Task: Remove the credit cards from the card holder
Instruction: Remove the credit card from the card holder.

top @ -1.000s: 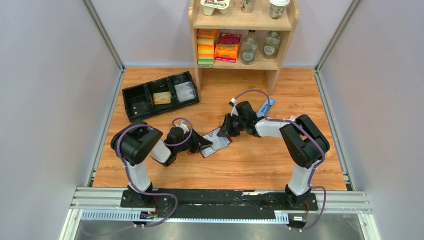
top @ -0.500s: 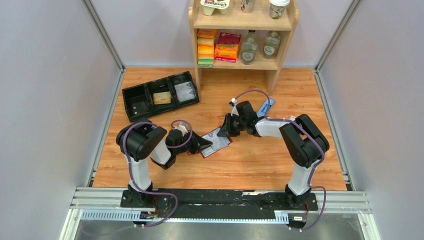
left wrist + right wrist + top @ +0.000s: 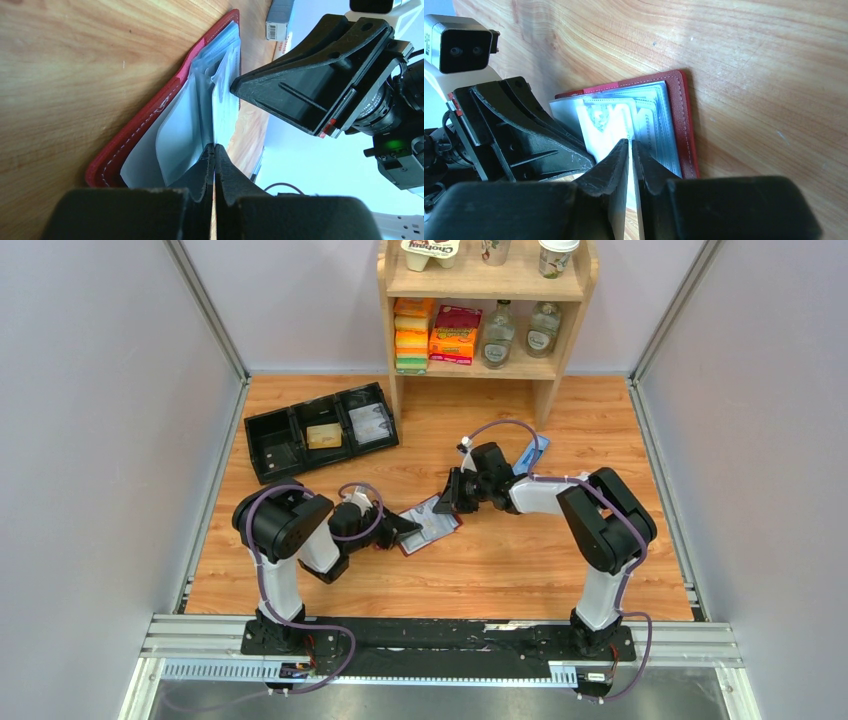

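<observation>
Card holder (image 3: 430, 523) lies open on the tabletop (image 3: 500, 565), about mid-table between my two arms. Its red cover is down and its pale clear sleeves are fanned upward.

My left fingers (image 3: 226, 172) come in at its near-left end, low and almost flat to the wood. They are pressed together, no gap showing. The edge of one pale sleeve runs right up to their tips; I can't tell if it is actually pinched.

My right fingers (image 3: 611, 162) come in at the far-right end, opposite the left ones, so the two sets of tips nearly face each other across the sleeves. There is only a thin slit between them. The tips sit at the edge of the sleeve stack; I can't tell if they clamp anything or just touch.

Credit cards (image 3: 600, 120) are inside the sleeves. One whitish card with a faint green mark sits just ahead of my right tips. More card edges with small print are stacked beside it toward the red stitched border.

Black tray (image 3: 262, 430) sits at the far left, well apart from the holder, with a tan block (image 3: 323, 436) in its middle compartment. Long blue box (image 3: 531, 453) lies just behind my right wrist. Wooden shelf (image 3: 487, 285) stands at the back with boxes and bottles.
</observation>
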`<act>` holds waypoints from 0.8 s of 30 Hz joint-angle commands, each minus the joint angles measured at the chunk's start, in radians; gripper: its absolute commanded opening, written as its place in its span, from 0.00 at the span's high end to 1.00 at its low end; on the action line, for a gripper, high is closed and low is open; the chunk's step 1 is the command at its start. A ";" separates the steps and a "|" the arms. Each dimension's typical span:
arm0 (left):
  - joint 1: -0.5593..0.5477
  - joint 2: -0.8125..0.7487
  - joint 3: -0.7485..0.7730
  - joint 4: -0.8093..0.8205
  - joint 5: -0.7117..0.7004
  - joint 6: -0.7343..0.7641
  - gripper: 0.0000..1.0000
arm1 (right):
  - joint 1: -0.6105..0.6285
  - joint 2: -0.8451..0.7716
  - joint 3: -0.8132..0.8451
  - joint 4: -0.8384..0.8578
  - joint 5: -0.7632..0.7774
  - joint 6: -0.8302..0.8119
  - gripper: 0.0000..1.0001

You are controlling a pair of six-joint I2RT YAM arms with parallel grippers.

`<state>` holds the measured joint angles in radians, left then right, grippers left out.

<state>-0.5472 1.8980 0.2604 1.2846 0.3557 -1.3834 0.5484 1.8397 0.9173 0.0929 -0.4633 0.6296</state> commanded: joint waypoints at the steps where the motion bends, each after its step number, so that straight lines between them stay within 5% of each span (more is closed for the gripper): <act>1: 0.004 -0.022 -0.032 0.064 -0.015 0.003 0.99 | -0.005 0.055 -0.024 -0.074 0.083 -0.031 0.84; 24: 0.015 -0.017 -0.081 0.050 -0.015 0.007 0.99 | -0.018 0.006 -0.006 -0.074 0.037 -0.059 0.84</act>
<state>-0.5350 1.8942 0.1841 1.3281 0.3344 -1.3895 0.5442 1.8496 0.9173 0.1070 -0.4915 0.6308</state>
